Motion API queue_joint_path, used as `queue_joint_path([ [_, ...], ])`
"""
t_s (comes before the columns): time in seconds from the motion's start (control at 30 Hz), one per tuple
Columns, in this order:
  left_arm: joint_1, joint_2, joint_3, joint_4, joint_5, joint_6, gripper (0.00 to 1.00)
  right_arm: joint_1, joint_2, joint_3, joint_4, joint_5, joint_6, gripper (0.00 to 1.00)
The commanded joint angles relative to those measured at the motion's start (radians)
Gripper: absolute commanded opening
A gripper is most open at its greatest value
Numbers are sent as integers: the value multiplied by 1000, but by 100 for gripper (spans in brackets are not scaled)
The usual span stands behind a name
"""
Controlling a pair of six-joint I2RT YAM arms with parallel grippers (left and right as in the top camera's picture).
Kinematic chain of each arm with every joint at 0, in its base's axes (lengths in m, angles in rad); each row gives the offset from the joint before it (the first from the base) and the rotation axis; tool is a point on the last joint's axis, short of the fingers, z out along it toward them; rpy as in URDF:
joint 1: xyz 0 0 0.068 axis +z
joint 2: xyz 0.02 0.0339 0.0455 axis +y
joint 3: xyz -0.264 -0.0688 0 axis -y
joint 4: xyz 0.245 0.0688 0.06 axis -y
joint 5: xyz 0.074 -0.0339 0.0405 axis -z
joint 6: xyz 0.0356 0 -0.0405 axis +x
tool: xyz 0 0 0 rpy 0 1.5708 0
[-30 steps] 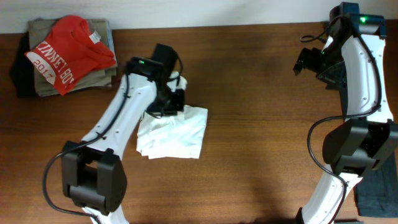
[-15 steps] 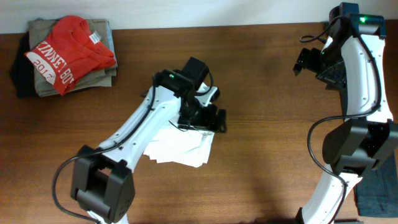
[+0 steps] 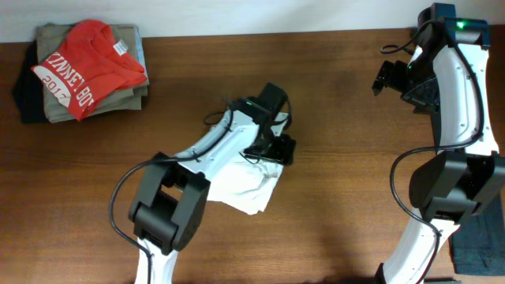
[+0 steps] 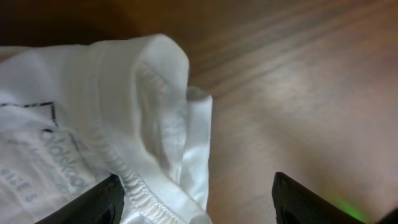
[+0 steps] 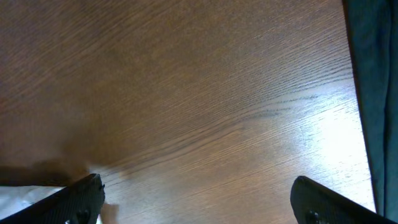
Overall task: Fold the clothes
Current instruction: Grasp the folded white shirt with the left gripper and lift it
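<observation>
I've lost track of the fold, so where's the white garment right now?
Overhead view: the white garment lies crumpled near the table middle, just below the left gripper, well right of the folded pile.

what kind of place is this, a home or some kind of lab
Probably a robot lab bench, not a home: a left arm and right arm stand at a wooden table, with a white garment by the left gripper and a stack of folded clothes in one corner.

Two arms, the left arm (image 3: 207, 148) and the right arm (image 3: 456, 79); one table (image 3: 339, 166); one white garment (image 3: 246, 186); one pile of folded clothes (image 3: 126, 96), one red shirt (image 3: 83, 67) topping it; one dark cloth (image 3: 477, 237).
</observation>
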Motion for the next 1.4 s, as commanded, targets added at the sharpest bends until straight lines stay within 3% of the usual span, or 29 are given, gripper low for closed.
queue_joint_path([
  [0.0, -49, 11, 2, -2, 108, -7, 76, 5, -10, 15, -3, 2, 1, 99],
  [0.07, -58, -26, 68, -70, 117, 9, 76, 5, -10, 15, -3, 2, 1, 99],
  [0.13, 1, -85, 215, -216, 26, 55, 86, 5, -10, 15, -3, 2, 1, 99],
  [0.2, 121, -105, 360, -363, -101, 119, 99, 5, -10, 15, -3, 2, 1, 99],
  [0.27, 257, -104, 384, -377, -103, 189, 99, 5, -10, 15, -3, 2, 1, 99],
  [0.33, 472, -60, 347, -381, 19, 278, 99, 5, -10, 15, -3, 2, 1, 99],
  [0.37, 559, -18, 330, -381, 195, 370, 99, 5, -10, 15, -3, 2, 1, 99],
  [0.47, 682, 113, 304, -422, 484, 547, 99, 5, -10, 15, -3, 2, 1, 99],
  [0.6, 665, 295, 296, -539, 561, 706, 99, 5, -10, 15, -3, 2, 1, 99],
  [0.9, 456, 443, 275, -579, 560, 702, 99, 5, -10, 15, -3, 2, 1, 99],
  [0.93, 453, 443, 275, -575, 560, 701, 89, 5, -10, 15, -3, 2, 1, 99],
  [0.97, 454, 443, 275, -566, 558, 701, 68, 5, -10, 15, -3, 2, 1, 99],
  [1.0, 456, 443, 276, -561, 557, 682, 40, 5, -10, 15, -3, 2, 1, 99],
  [1.07, 457, 443, 276, -544, 557, 648, 2, 5, -10, 15, -3, 2, 1, 99],
  [1.13, 466, 443, 289, -536, 537, 602, 0, 5, -10, 15, -3, 2, 1, 99],
  [1.17, 492, 443, 352, -529, 444, 531, 0, 5, -10, 15, -3, 2, 1, 99],
  [1.27, 571, 443, 575, -530, 421, 489, 1, 5, -10, 15, -3, 2, 1, 99],
  [1.37, 665, 443, 793, -423, 270, 380, 1, 5, -10, 15, -3, 2, 1, 99],
])
